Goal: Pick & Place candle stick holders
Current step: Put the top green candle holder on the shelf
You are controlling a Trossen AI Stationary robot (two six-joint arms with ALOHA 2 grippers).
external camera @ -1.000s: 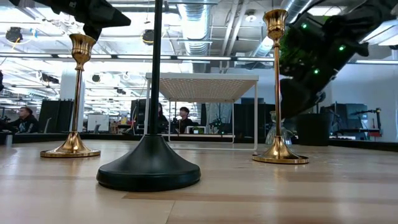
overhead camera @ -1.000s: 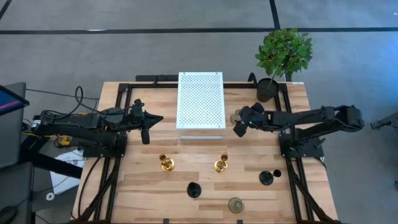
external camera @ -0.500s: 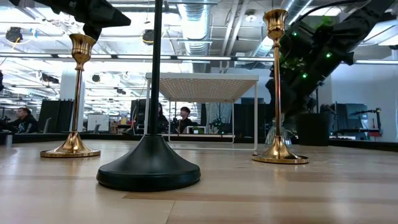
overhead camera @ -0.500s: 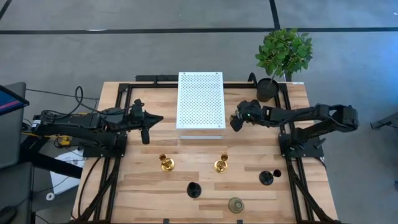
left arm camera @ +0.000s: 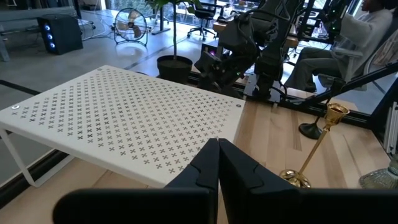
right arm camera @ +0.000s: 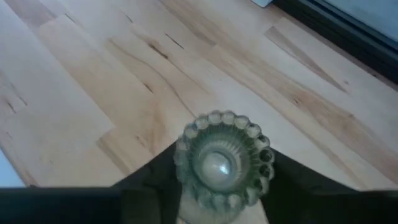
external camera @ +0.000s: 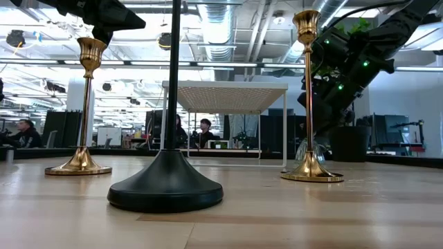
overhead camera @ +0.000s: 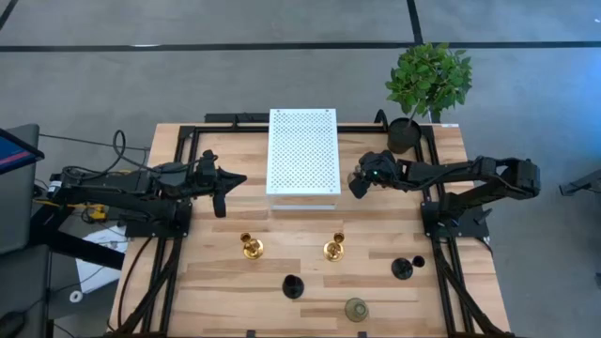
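Note:
My right gripper [overhead camera: 361, 179] hangs over a grey-green candle stick holder [right arm camera: 224, 158] beside the white perforated rack [overhead camera: 302, 150], with a finger on each side of its ribbed cup. My left gripper [left arm camera: 217, 163], shut and holding nothing, hovers left of the rack [left arm camera: 124, 118]. On the near half of the table stand two gold holders [overhead camera: 252, 246] [overhead camera: 333, 249], two black ones [overhead camera: 293, 286] [overhead camera: 402, 268] and another grey-green one [overhead camera: 356, 308], each upright on its round base. In the low view I see the gold stems [external camera: 86, 104] [external camera: 307, 97] and a black base [external camera: 166, 188]. My right gripper has the holder's scalloped cup [right arm camera: 186, 152], at its top, between its two fingers [right arm camera: 146, 180], one on either side. The fingers come from above, pointing down. The holder stands upright; its cup hides the stem and base from the wrist view.
A black plant pot [overhead camera: 404, 134] with green leaves stands at the far right corner, just behind my right arm. The rack takes up the far middle. Black frame rails [overhead camera: 434, 188] run along both table sides. Bare wood lies between the rack and the near holders.
My right gripper has shifted a little toward the table's left edge and now covers, in the high view, the grey-green holder beside the rack that showed next to it a second ago. The holders have stayed in place.

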